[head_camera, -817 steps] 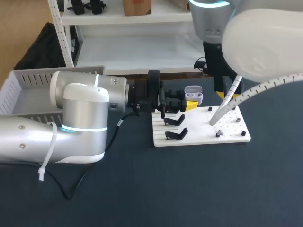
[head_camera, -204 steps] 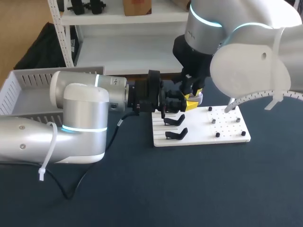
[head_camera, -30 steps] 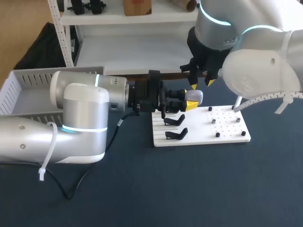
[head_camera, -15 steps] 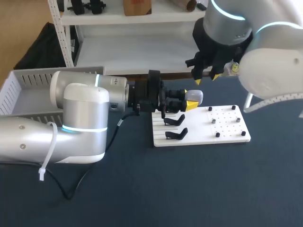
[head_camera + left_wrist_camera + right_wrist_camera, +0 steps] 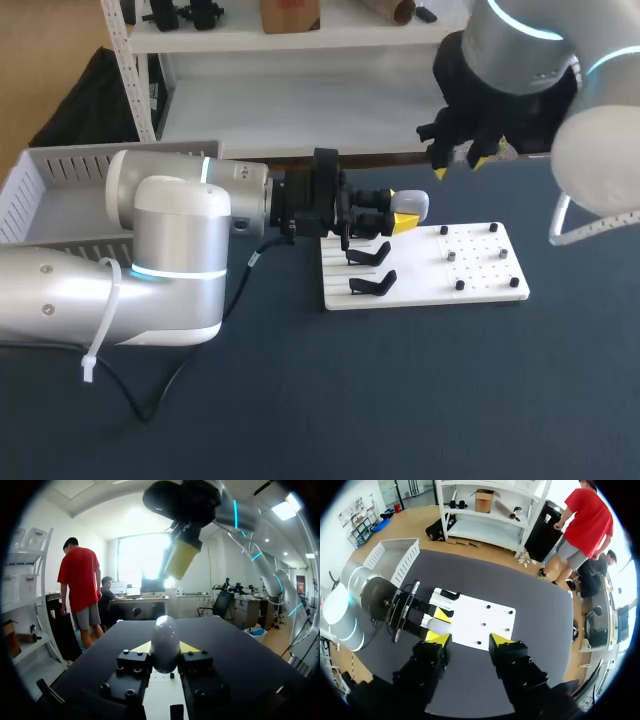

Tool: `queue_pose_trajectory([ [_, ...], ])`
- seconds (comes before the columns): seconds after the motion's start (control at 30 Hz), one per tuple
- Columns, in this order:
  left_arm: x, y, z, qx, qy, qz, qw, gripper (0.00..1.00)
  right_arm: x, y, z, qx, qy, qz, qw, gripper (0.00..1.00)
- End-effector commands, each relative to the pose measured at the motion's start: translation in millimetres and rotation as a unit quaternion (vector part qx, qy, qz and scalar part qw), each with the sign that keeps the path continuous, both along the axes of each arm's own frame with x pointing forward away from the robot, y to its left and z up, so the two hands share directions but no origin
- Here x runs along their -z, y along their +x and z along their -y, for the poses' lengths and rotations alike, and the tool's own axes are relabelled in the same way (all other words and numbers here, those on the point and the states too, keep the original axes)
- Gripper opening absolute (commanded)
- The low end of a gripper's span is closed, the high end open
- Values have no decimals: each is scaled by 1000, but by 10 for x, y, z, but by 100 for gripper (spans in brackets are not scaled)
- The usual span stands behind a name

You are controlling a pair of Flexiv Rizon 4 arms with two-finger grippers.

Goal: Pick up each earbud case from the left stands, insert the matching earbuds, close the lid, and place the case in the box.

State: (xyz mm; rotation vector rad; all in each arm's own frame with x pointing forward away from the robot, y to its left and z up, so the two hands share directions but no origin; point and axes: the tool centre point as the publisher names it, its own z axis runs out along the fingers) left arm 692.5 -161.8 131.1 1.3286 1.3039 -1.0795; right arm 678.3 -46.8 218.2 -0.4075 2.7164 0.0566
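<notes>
**Left gripper (image 5: 405, 213) clamping the earbud case (image 5: 417, 203); right gripper (image 5: 457, 163) hanging spread and empty**

Pinching the case from two sides between the yellow tips, just off the 12 o'clock edge of the white board (image 5: 480, 270), with the lid looking shut. Appearing in the left wrist view as a rounded pale shell (image 5: 165, 641) standing up between that gripper's own fingertips. Hanging the right gripper at 1 o'clock of the case and well above it. Showing in the right wrist view as a gripper (image 5: 468, 641) with fingers apart, nothing between them, and the case (image 5: 436, 625) lying ahead of it, off to one side. Not revealing whether the earbuds are seated, the closed lid hiding the inside.

Reading the step in hand as carrying the closed case over to the box (image 5: 70, 165), sitting at 9 o'clock of the board.

Doing this step well, by judgement:
- Raising the case a little before swinging, so as to clear the black stands (image 5: 368, 256) along the board's 9 o'clock side.
- Applying an even squeeze, the smooth curved shell probably being prone to slipping or twisting.
- Lowering inside the box's walls before parting the fingers, rather than dropping from height.
- Parking the right arm high, out of the left arm's path.
</notes>
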Motion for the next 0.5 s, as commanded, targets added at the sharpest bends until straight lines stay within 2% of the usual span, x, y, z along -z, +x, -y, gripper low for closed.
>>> queue_pose_trajectory([
  [0.03, 0, 5, 5, 0, 0, 0, 1000, 0, 65, -49, 137, 17, 11, 13, 1000, 47],
  [0.2, 0, 5, 5, 0, 0, 0, 1000, 0, 145, -64, 247, 33, 16, 9, 999, 47],
  [0.5, -148, 0, -120, 2, 19, 12, 1000, 0, 237, -112, 389, 51, 21, 1, 998, 47],
])
